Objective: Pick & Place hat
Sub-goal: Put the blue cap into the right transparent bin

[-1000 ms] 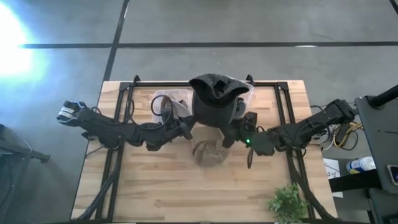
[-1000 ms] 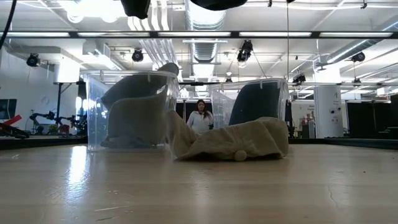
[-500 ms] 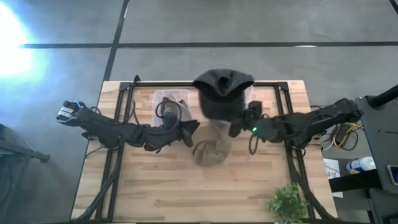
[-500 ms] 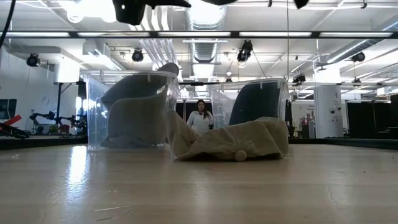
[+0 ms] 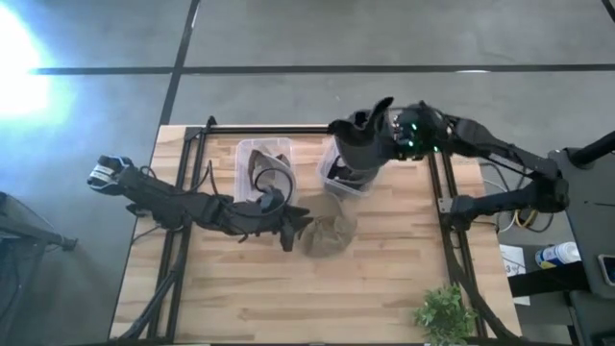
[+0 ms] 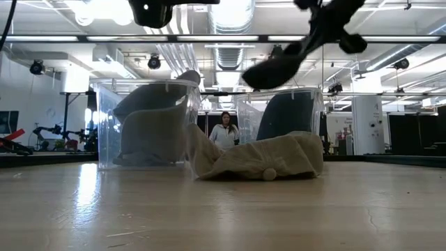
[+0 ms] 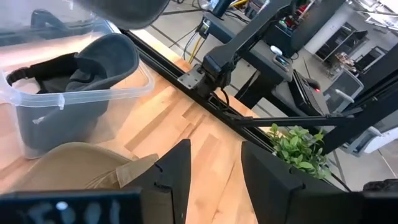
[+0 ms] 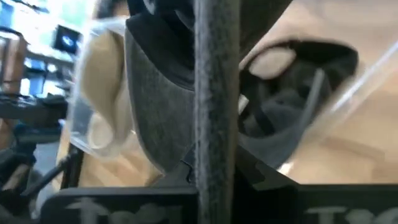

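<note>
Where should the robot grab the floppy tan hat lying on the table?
Probably the tan hat is best pinched from above at a raised fold of its crumpled top, since its crown lies slumped, though the brim is stiff. The left gripper is beside it, jaws open.

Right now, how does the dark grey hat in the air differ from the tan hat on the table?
The dark grey hat hangs from the right tool above the right clear plastic bin; the crumpled tan fabric hat lies on the wooden table, in front of the bins, with nothing gripping it. The left tool hovers open beside the tan one. Both are soft fabric.
</note>
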